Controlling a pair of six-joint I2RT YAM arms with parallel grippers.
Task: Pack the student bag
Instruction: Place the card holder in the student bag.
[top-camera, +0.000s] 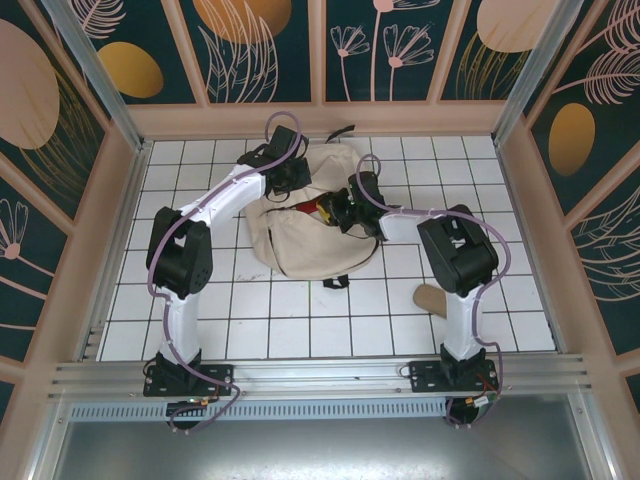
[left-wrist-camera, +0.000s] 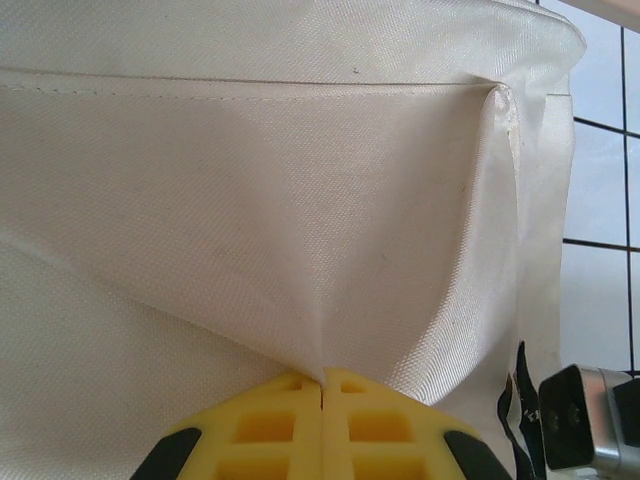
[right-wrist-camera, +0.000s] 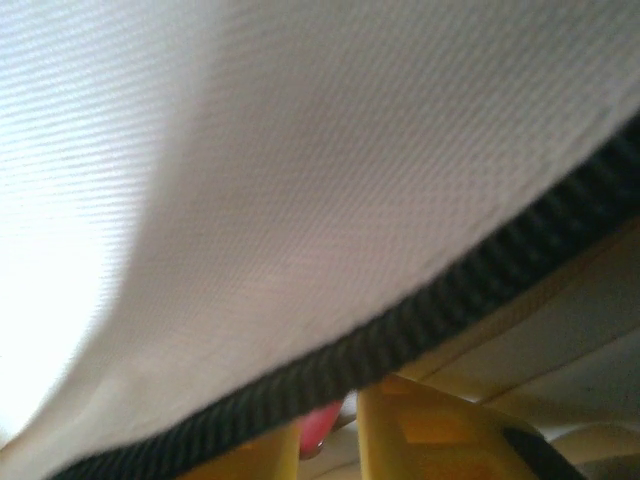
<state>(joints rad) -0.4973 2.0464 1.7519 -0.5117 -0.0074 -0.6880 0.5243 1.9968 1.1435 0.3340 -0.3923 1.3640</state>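
The student bag (top-camera: 300, 240), a big cream fabric backpack, lies in the middle of the tiled table. My left gripper (top-camera: 290, 178) sits at its far part, a little left of the middle. In the left wrist view its yellow fingers (left-wrist-camera: 322, 385) are shut on a raised fold of the bag's fabric (left-wrist-camera: 300, 220). My right gripper (top-camera: 338, 212) reaches into the bag's opening, where something red (top-camera: 306, 208) shows. In the right wrist view the cream flap with its dark zipper edge (right-wrist-camera: 420, 320) hangs over the right gripper (right-wrist-camera: 335, 418). A small red thing (right-wrist-camera: 322, 428) sits between the fingers, against the left one. Whether they clamp it is unclear.
A tan cardboard-like piece (top-camera: 432, 297) lies on the white tiles (top-camera: 250, 320) by the right arm's base. A black strap end (top-camera: 337, 281) sticks out at the bag's near edge. Pink-framed walls (top-camera: 120, 200) close in the table on three sides.
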